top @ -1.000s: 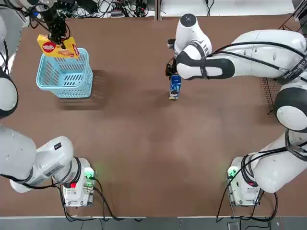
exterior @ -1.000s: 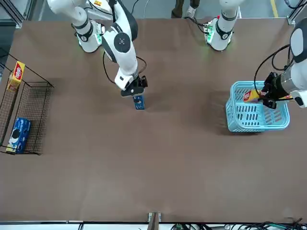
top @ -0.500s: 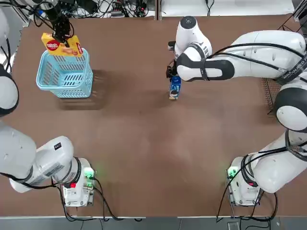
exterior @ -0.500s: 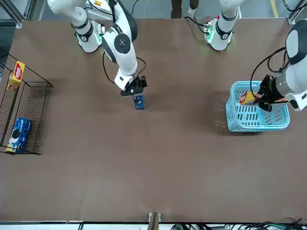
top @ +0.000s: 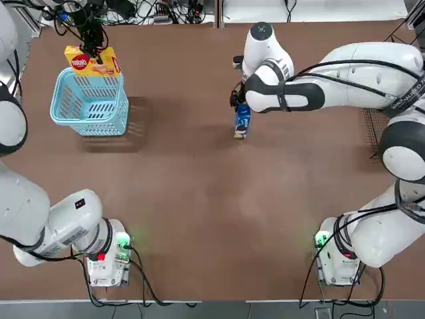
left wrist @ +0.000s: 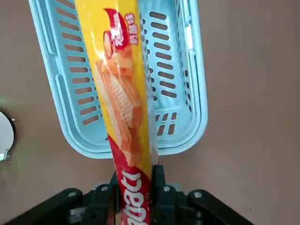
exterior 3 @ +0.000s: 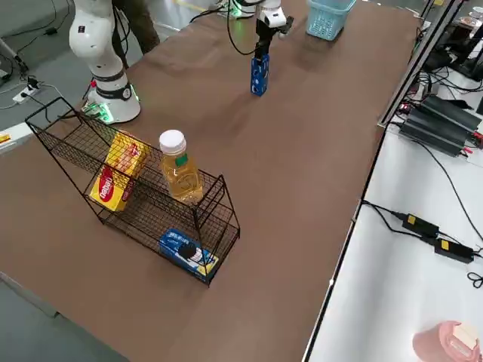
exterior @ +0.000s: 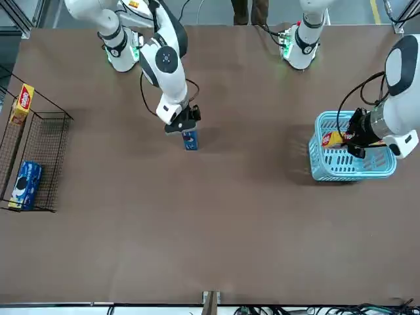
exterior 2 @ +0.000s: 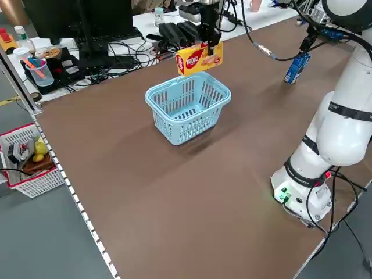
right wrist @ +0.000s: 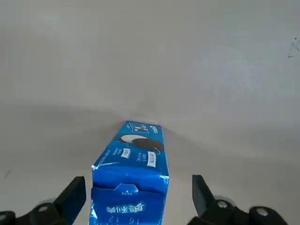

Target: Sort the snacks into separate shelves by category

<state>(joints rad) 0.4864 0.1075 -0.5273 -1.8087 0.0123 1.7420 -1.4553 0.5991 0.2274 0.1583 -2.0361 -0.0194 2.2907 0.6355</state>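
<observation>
Above the basket (left wrist: 200,93), the left gripper (left wrist: 136,180) clenches the yellow wafer box (left wrist: 119,93), which could slip if pinched off-centre; the right gripper (right wrist: 139,180), released around the blue cookie box (right wrist: 133,164), could topple it by brushing past.

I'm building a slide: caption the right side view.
Black wire rack holding a yellow box, a blue pack and a white-capped bottle.

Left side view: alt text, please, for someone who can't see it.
The left gripper holds a yellow snack box above a light-blue plastic basket on a brown table; a blue snack pack shows farther off.
</observation>
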